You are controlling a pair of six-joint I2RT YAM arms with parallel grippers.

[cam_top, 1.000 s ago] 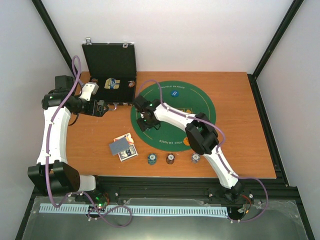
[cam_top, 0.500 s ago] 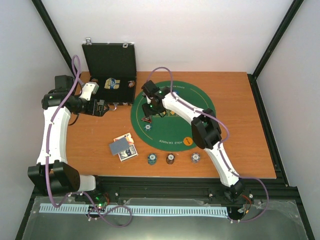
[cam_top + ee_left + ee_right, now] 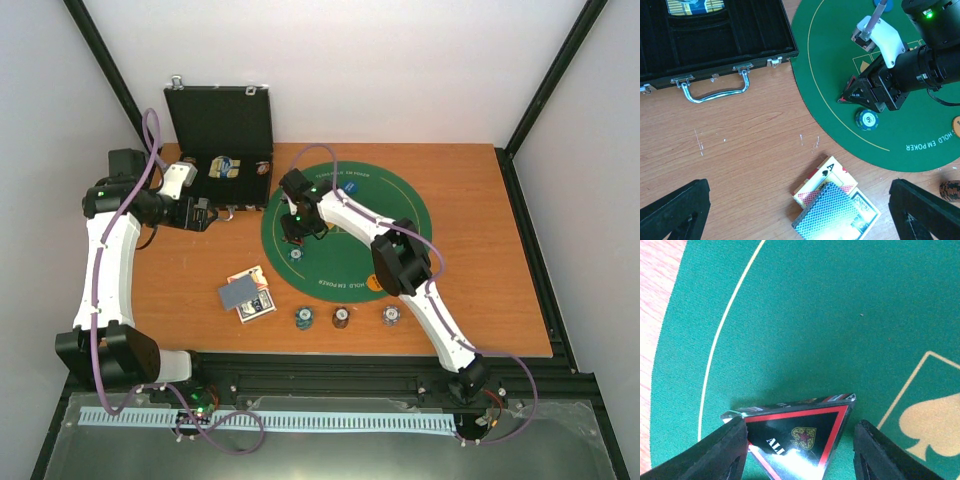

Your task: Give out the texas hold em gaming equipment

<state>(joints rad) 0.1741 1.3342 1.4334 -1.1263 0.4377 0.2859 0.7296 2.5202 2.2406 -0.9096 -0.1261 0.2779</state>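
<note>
**A:** Where's the triangular token?

**B:** Between the fingers of the right end effector, low over the left part of the green mat, about midway between the surface's near and far edges. Its red-bordered edge runs across from finger to finger.

**A:** Gripped?

**B:** The jaws stand about half open, with one finger touching a corner. Whether they pinch it I cannot tell.

**A:** And the left end effector?

**B:** Spread wide and empty, well apart by the far-left corner. The right arm is the one placed for it.
</note>
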